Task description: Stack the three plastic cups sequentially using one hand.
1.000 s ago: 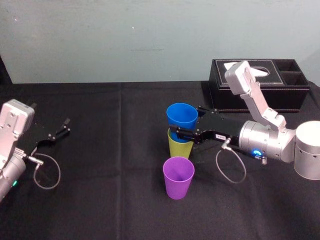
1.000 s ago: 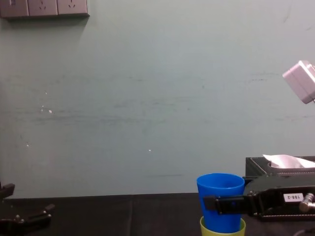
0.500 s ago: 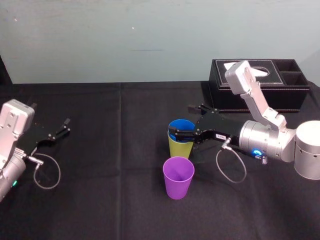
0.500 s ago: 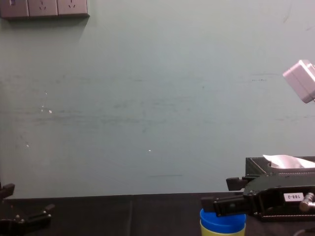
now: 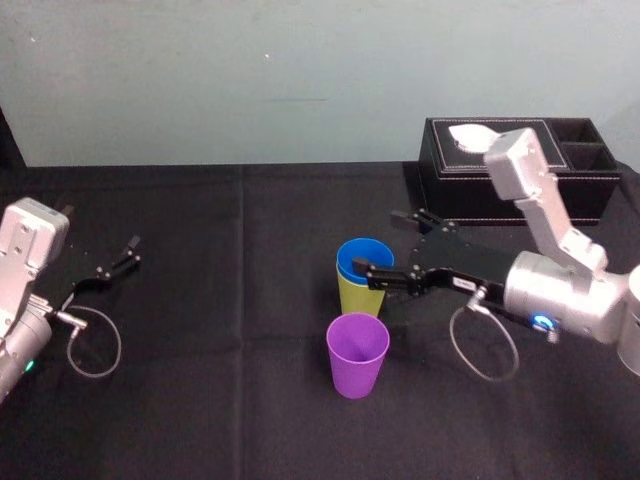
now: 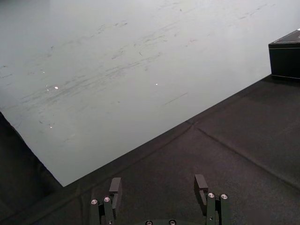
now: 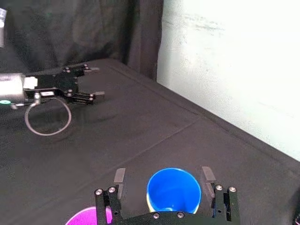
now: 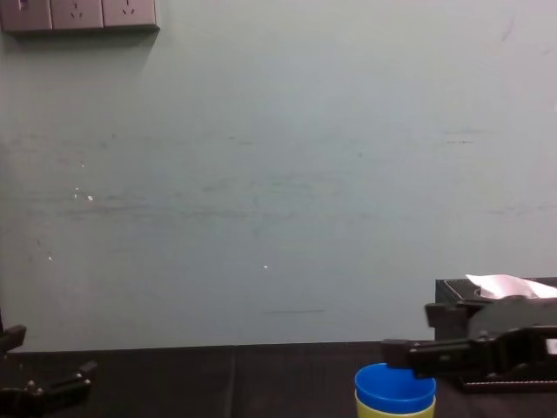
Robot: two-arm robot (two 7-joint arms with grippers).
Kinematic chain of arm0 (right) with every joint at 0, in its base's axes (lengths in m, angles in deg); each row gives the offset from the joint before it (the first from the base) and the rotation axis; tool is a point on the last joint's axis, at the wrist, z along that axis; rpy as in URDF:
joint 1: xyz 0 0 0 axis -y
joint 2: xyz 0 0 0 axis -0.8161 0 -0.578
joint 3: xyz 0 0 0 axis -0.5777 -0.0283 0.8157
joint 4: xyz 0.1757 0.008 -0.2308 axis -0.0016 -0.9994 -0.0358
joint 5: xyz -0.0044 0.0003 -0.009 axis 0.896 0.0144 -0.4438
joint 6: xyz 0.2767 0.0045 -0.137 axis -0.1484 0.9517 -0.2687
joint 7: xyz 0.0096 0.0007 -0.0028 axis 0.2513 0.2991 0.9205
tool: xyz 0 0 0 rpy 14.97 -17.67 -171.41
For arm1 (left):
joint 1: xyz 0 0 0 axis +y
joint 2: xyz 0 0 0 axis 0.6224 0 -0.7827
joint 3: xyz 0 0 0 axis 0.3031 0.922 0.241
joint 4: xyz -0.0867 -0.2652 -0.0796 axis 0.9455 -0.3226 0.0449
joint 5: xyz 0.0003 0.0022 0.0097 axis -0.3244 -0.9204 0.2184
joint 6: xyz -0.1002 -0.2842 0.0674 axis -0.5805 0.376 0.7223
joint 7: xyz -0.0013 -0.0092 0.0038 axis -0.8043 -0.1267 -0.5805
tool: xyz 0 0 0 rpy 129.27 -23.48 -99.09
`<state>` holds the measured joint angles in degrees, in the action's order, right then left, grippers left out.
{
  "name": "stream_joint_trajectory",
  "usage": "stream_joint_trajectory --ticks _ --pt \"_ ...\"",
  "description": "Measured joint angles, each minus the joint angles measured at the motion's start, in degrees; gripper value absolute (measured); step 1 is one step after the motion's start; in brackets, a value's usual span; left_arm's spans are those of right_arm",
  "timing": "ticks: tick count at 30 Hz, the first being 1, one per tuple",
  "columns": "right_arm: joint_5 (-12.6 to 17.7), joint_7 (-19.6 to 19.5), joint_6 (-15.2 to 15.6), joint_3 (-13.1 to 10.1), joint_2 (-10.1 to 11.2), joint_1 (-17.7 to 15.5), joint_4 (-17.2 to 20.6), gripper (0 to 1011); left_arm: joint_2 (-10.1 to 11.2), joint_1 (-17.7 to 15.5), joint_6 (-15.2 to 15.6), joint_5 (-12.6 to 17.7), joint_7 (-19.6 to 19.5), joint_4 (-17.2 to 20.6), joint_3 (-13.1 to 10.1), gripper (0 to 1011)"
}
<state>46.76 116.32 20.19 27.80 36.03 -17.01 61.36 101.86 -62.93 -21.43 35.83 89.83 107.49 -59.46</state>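
Inner cup (image 5: 365, 254) inside outer cup (image 5: 358, 298), third cup (image 5: 357, 353) before them, box (image 5: 450, 192) behind right

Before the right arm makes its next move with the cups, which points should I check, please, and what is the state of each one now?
1. Blue cup seated in green cup: ok, only its rim sticks out.
2. That pair upright: ok.
3. Right gripper open: ok, one finger on each side of the blue cup, with gaps.
4. Purple cup upright and empty: ok, it stands alone, nearer the robot.
5. Gap between purple cup and the pair: cannot tell, they look very close.
6. Left gripper out of the way: ok, open, far left.
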Motion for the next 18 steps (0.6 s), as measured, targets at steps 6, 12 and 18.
stream_joint_trajectory --ticks 6,12,18 --pt "2.0 0.7 -2.0 -2.5 3.4 -4.7 4.6 1000 0.0 0.0 0.0 0.0 0.0 0.0 0.0 1011" --pt "4.3 3.0 -5.1 -4.8 7.4 -10.0 8.1 1000 0.0 0.0 0.0 0.0 0.0 0.0 0.0 1011" --pt "5.6 5.5 -8.4 -5.9 10.5 -14.0 9.2 1000 0.0 0.0 0.0 0.0 0.0 0.0 0.0 1012"
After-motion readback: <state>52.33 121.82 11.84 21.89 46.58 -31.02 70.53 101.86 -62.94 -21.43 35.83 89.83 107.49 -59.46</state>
